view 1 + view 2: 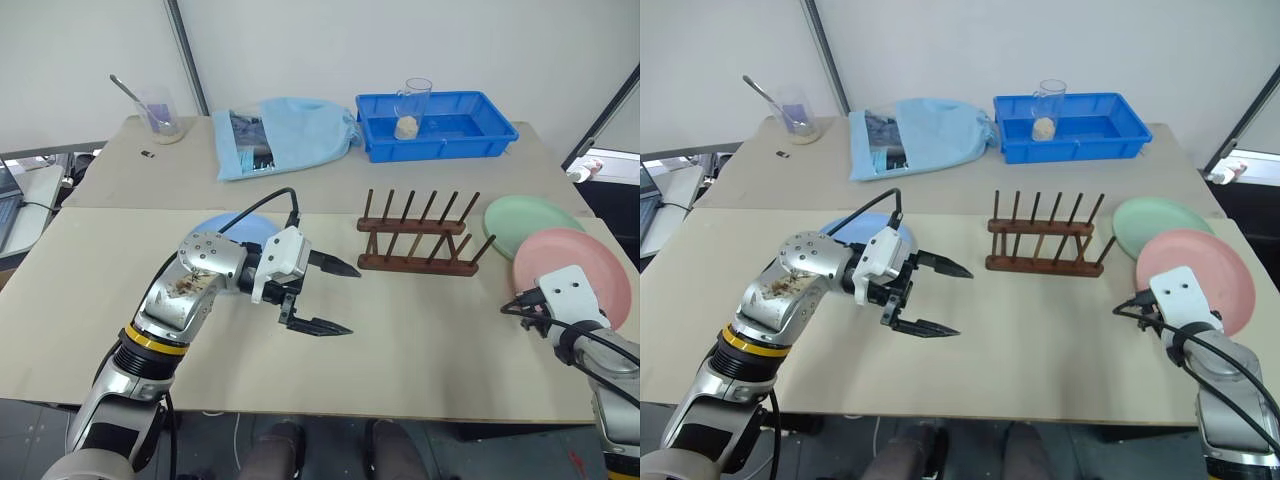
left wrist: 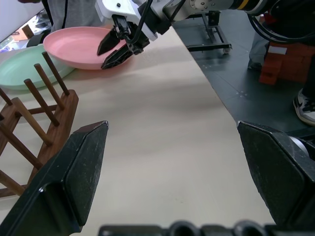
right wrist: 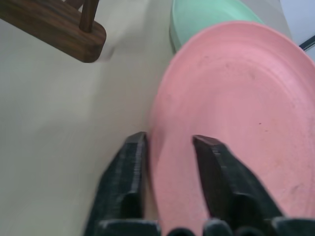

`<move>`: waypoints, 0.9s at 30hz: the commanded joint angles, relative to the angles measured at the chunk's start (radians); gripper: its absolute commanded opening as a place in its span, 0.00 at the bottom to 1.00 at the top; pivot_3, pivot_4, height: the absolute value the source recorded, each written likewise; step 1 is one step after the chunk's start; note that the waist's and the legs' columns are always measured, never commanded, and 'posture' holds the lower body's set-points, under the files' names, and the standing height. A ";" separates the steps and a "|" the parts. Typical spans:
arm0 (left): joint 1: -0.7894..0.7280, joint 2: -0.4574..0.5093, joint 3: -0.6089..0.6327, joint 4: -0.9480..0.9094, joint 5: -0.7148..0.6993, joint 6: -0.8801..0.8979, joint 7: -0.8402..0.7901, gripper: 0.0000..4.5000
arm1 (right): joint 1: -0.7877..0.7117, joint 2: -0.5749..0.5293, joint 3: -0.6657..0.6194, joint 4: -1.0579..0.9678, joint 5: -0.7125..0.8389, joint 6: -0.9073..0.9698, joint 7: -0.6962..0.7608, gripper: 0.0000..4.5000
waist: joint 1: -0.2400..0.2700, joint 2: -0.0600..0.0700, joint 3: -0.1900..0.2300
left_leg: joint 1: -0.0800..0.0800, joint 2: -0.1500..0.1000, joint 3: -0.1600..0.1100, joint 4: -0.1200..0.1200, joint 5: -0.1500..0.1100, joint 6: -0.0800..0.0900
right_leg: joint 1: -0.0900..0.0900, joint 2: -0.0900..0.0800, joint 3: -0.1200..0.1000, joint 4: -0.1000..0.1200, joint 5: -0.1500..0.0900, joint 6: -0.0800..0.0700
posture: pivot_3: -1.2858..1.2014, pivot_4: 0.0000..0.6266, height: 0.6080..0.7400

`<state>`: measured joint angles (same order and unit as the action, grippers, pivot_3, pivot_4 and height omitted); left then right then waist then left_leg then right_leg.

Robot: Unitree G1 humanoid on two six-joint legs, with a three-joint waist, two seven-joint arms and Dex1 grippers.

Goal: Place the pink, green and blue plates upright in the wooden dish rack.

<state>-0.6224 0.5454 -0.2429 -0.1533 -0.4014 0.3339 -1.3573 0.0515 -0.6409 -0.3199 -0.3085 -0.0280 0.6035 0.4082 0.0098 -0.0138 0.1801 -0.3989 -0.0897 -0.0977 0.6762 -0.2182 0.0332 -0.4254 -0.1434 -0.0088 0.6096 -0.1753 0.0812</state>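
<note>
The pink plate [image 1: 578, 262] lies flat at the table's right edge, overlapping the green plate [image 1: 528, 218] behind it. My right gripper [image 3: 170, 142] is open around the pink plate's near rim, one finger on the plate's face and the other outside it. The blue plate [image 1: 226, 231] lies flat on the left, mostly hidden behind my left arm. My left gripper [image 1: 354, 300] hangs open and empty above the table, pointing right toward the wooden dish rack [image 1: 418, 241]. The rack stands empty in the middle, pegs upright.
A deep blue tray [image 1: 436, 124] holding a glass jar stands at the back right. A light blue bag [image 1: 283, 135] lies beside it, and a beaker with a spoon [image 1: 160, 112] stands at the back left. The table's right edge runs close to the plates.
</note>
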 commanded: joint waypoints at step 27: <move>-0.048 -0.013 0.168 -0.007 -0.123 0.092 0.158 1.00 | -0.597 -0.078 -0.373 -0.166 0.822 0.470 0.198 0.02 | -0.003 0.000 0.002 | -0.002 0.000 -0.002 0.000 0.000 0.001 | -0.001 0.001 -0.001 -0.003 0.000 0.000 | 0.52 0.24 1.00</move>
<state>-0.6617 0.5241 -0.1000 -0.1218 -0.5066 0.4228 -1.2039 -0.5251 -0.7069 -0.6499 -0.4918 0.7223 1.0484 0.6078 0.0066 -0.0143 0.1818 -0.4006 -0.0896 -0.0995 0.6762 -0.2191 0.0349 -0.4260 -0.1426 -0.0102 0.6062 -0.1747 0.0804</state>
